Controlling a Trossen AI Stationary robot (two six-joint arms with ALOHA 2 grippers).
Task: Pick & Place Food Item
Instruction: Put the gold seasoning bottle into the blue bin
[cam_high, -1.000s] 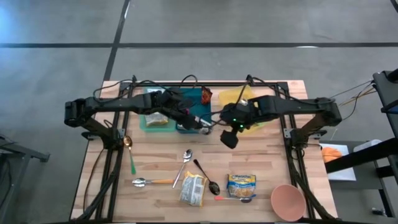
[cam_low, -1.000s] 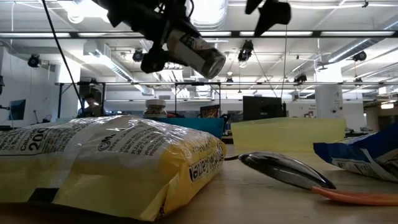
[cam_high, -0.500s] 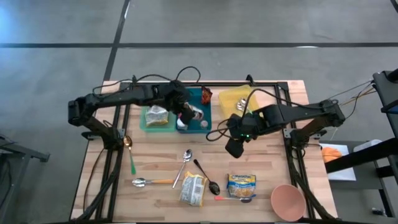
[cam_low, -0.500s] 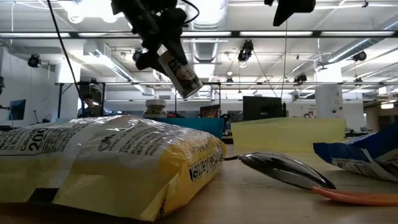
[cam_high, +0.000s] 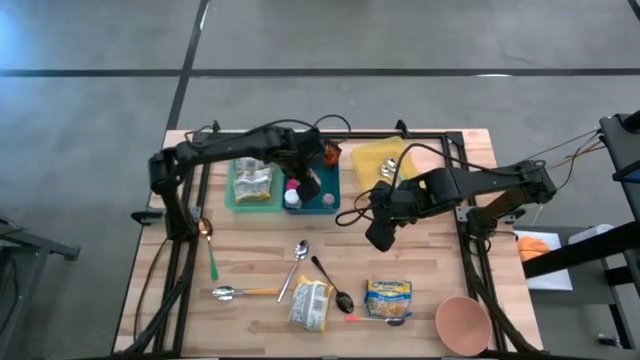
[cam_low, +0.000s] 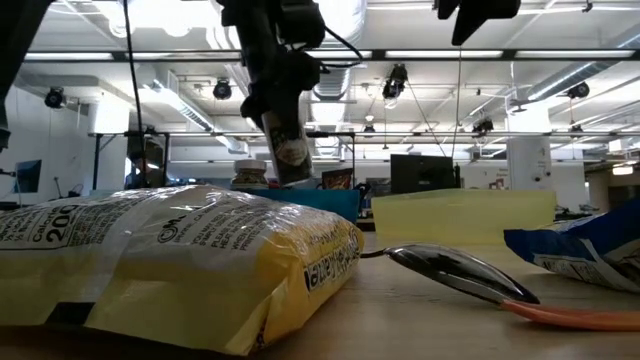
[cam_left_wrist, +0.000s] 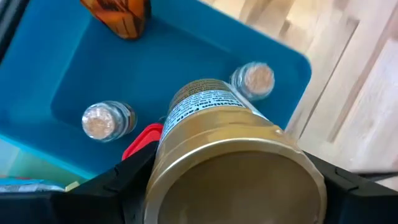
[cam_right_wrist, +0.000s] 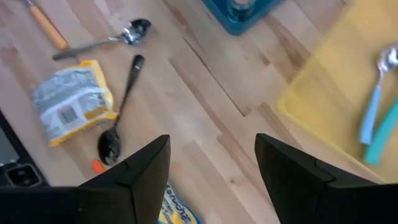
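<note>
A gold can (cam_left_wrist: 230, 155) with a printed label hangs upright over the blue tray (cam_left_wrist: 186, 62), with my left gripper (cam_high: 308, 180) shut on it. In the low view the can (cam_low: 287, 150) shows below the dark fingers. In the tray lie two small jars with glittery lids (cam_left_wrist: 107, 119), a red thing and an orange packet (cam_left_wrist: 118, 12). My right gripper (cam_high: 380, 235) stands open above bare table, between the yellow tray (cam_high: 385, 160) and the packets; nothing is between its fingers (cam_right_wrist: 143, 171). My left gripper pinches the can's round side wall (cam_left_wrist: 163, 163) between its two fingers, one on each side, at the can's upper end. The fingers come from above, pointing steeply down. The can hangs upright below them, clear of the blue tray.
A green tray (cam_high: 255, 185) with a packet stands left of the blue one. The yellow tray holds utensils. Nearer lie several spoons (cam_high: 298, 262), a yellow packet (cam_high: 310, 303), a blue-and-yellow packet (cam_high: 388, 293) and a pink bowl (cam_high: 463, 322). Bare wood shows at the near left.
My left gripper has tipped from a slant to steeply downward, rolled, and shifted a little toward the table's far edge over the blue tray. The can has swung from a slant to upright. My right gripper has drifted a little toward the near edge.
</note>
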